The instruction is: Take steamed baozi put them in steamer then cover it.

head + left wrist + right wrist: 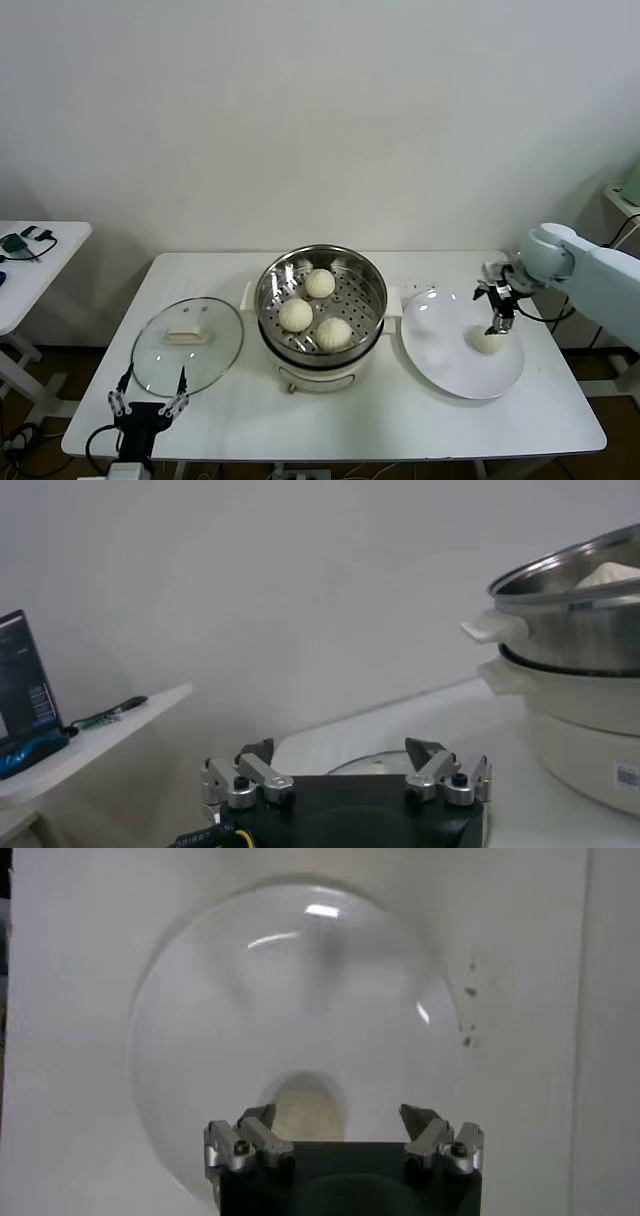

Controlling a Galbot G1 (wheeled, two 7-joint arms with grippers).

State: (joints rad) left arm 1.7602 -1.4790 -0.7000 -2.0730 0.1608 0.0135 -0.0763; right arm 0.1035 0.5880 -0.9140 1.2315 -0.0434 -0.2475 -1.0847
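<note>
White plate carries the last steamed baozi directly beneath our right gripper, jaws released; our left gripper, jaws likewise released, hangs far off.

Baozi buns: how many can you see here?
4. Three baozi sit on the steamer tray: rear, left, front. The fourth lies on the white plate, under the open right end effector.

1. Round shiny stainless-steel steamer: silver, with a tray perforated in regular dots, on a cream-white base.
2. Four pleated domed dough baozi: pale cream-white.
3. Flat round plate: plain white.
4. Round glass lid: clear, with a cream handle.
5. Rectangular table: white, unpatterned.
</note>
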